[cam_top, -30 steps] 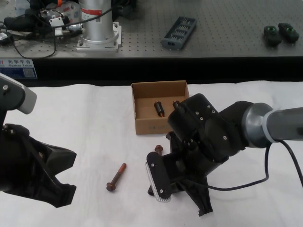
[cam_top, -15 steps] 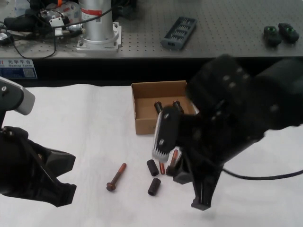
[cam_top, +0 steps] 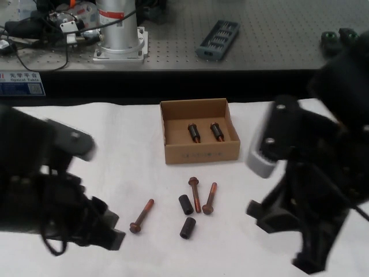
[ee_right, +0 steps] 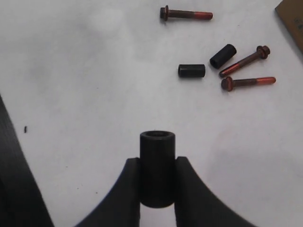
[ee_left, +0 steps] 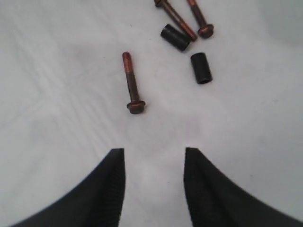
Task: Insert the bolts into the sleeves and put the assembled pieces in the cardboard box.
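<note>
Looks like the third pairing, judging by two finished pieces [cam_top: 194, 131] lying in the cardboard box [cam_top: 199, 153]. Pinched firmly in the right gripper [ee_right: 157, 165]: one sleeve [ee_right: 157, 151], above the cloth [cam_top: 115, 150] in front of the box, long axis across the fingers, open bore facing out to the side. Spread wide and empty: the left gripper [ee_left: 154, 153], close to the lone bolt [ee_left: 133, 82] front-left of the box, head end away from the box. Next, probably: closing on that bolt's shank, then lining its tip up with the bore.
</note>
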You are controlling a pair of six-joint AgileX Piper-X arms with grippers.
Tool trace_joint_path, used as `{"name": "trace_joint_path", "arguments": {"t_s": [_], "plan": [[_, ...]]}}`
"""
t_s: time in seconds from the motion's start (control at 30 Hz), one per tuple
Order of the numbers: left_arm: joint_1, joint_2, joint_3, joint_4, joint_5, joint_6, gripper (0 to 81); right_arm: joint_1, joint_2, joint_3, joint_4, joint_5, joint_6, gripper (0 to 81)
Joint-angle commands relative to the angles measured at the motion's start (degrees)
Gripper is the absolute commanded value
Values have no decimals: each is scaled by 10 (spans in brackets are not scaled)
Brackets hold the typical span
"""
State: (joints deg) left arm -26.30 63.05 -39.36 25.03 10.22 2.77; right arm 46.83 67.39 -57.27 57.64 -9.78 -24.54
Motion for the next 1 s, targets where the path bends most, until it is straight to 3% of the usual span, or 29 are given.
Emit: {"name": "trace_joint_path", "arguments": {"t_s": [0.0,0.43,0.97], "plan": [[1,121,-38,-30,-21,87,256,0,-35,0,21,-15,15,25],[1,364,-249,9,-20,97,277,0,-78,2,21,-15,18,25],[1,407,-297,115,-19,75,276,0,-78,18,-19,-15,16,25]]}}
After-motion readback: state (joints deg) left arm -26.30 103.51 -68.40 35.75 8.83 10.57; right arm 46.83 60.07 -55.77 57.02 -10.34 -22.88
